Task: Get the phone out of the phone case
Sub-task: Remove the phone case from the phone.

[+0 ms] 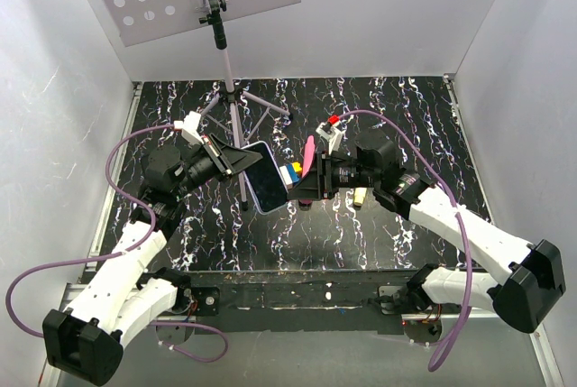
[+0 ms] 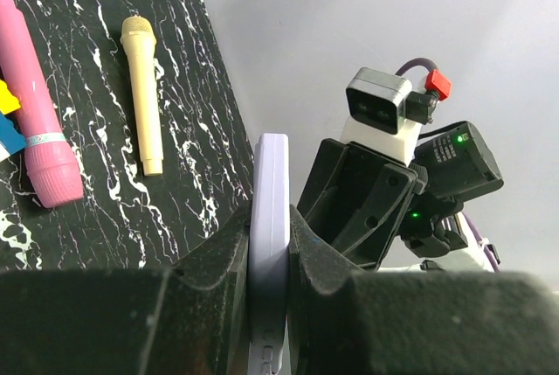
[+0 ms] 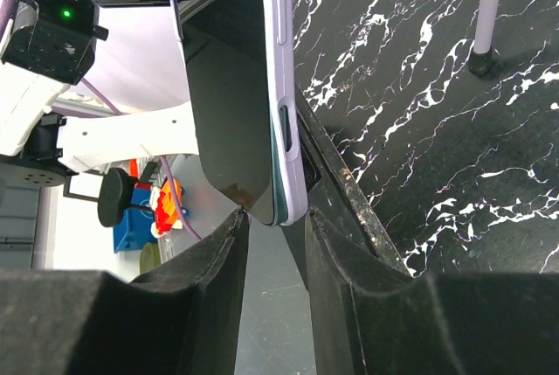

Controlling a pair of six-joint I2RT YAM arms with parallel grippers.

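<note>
The phone [image 1: 268,177] sits in the pale lavender phone case [image 2: 269,200] and is held up above the table, edge-on to both wrist cameras. My left gripper [image 1: 245,163] is shut on the case, one pad on each flat side [image 2: 269,244]. In the right wrist view the glossy black screen [image 3: 223,104] faces left and the lavender shell [image 3: 281,60] covers its right side. My right gripper [image 3: 275,222] is open, and the phone's lower corner sits just at the gap between its fingertips, not touching them. In the top view it [image 1: 294,190] is at the phone's right edge.
A pink marker [image 2: 31,113] and a cream toy microphone [image 2: 144,95] lie on the black marbled table. Coloured blocks [image 1: 290,173] lie beside the phone. A tripod [image 1: 236,107] stands behind the left gripper. White walls enclose the table.
</note>
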